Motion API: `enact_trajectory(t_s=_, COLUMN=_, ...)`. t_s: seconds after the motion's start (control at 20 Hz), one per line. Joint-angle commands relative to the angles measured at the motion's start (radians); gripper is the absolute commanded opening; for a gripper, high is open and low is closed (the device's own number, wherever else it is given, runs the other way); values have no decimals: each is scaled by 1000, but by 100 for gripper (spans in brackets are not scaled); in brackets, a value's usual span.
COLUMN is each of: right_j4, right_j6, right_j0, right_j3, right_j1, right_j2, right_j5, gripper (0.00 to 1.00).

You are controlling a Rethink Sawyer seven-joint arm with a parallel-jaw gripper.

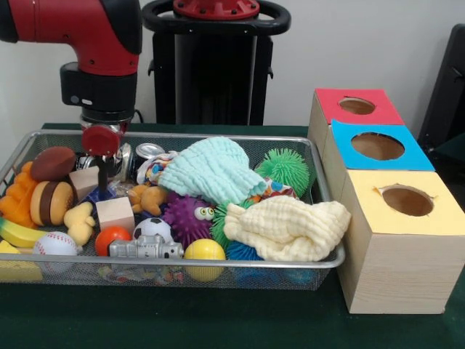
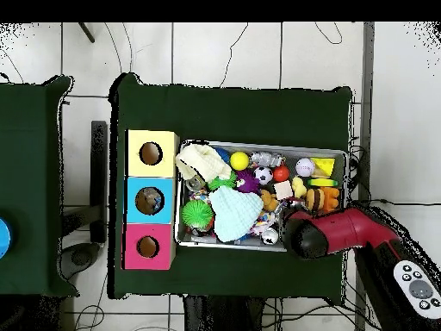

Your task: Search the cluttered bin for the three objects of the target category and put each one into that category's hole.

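The bin [image 1: 218, 266] is a wide silver wire basket full of toys; it also shows in the overhead view [image 2: 338, 152]. The hole [image 1: 357, 106] is a round cut-out in the red top of the farthest wooden box, and it shows in the overhead view [image 2: 147, 247]. My gripper [image 1: 102, 169] hangs below a red disc, lowered into the bin's far left corner, between a brown football [image 1: 52, 163] and a drinks can [image 1: 147, 153], at a blue object between two wooden cubes [image 1: 83, 182]. Its tips are dark against the clutter. In the overhead view the red arm [image 2: 340, 231] covers it.
The bin also holds a burger [image 1: 51, 202], banana [image 1: 18, 234], baseball [image 1: 54, 243], orange ball [image 1: 111, 238], soccer ball [image 1: 151, 228], yellow ball [image 1: 204, 251], purple spiky ball [image 1: 187, 217], green spiky ball [image 1: 285, 169], teddy [image 1: 147, 198] and two cloths [image 1: 214, 169]. Blue-topped [image 1: 377, 146] and yellow-topped [image 1: 407, 201] boxes stand nearer.
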Motion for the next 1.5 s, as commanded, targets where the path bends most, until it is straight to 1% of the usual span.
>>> enact_trajectory(t_s=0.05, right_j4=39, right_j6=-93, right_j0=-54, right_j3=34, right_j1=-32, right_j2=7, right_j5=106, gripper=100)
enact_trajectory(t_s=0.25, right_j4=37, right_j6=-96, right_j0=-63, right_j3=44, right_j1=-39, right_j2=12, right_j5=102, gripper=100)
enact_trajectory(t_s=0.3, right_j4=32, right_j6=-102, right_j0=-63, right_j3=22, right_j1=-15, right_j2=14, right_j5=104, gripper=100)
enact_trajectory(t_s=0.35, right_j4=33, right_j6=-105, right_j0=-68, right_j3=19, right_j1=-7, right_j2=17, right_j5=104, gripper=100)
enact_trajectory(t_s=0.4, right_j4=40, right_j6=-114, right_j0=-78, right_j3=1, right_j1=36, right_j2=29, right_j5=105, gripper=100)
enact_trajectory(t_s=0.5, right_j4=57, right_j6=-114, right_j0=-93, right_j3=-6, right_j1=89, right_j2=43, right_j5=103, gripper=100)
enact_trajectory(t_s=0.6, right_j4=65, right_j6=-115, right_j0=-102, right_j3=2, right_j1=103, right_j2=50, right_j5=100, gripper=100)
enact_trajectory(t_s=0.85, right_j4=66, right_j6=-116, right_j0=-112, right_j3=11, right_j1=100, right_j2=58, right_j5=90, gripper=100)
enact_trajectory(t_s=0.95, right_j4=78, right_j6=-115, right_j0=-121, right_j3=11, right_j1=108, right_j2=67, right_j5=84, gripper=100)
enact_trajectory(t_s=1.0, right_j4=92, right_j6=-105, right_j0=-130, right_j3=26, right_j1=103, right_j2=78, right_j5=74, gripper=100)
enact_trajectory(t_s=1.2, right_j4=100, right_j6=-87, right_j0=-139, right_j3=46, right_j1=96, right_j2=92, right_j5=48, gripper=100)
enact_trajectory(t_s=1.35, right_j4=102, right_j6=-86, right_j0=-147, right_j3=47, right_j1=98, right_j2=103, right_j5=37, gripper=100)
enact_trajectory(t_s=1.4, right_j4=101, right_j6=-74, right_j0=-154, right_j3=61, right_j1=89, right_j2=111, right_j5=17, gripper=100)
enact_trajectory(t_s=1.5, right_j4=116, right_j6=-68, right_j0=-167, right_j3=83, right_j1=66, right_j2=132, right_j5=14, gripper=100)
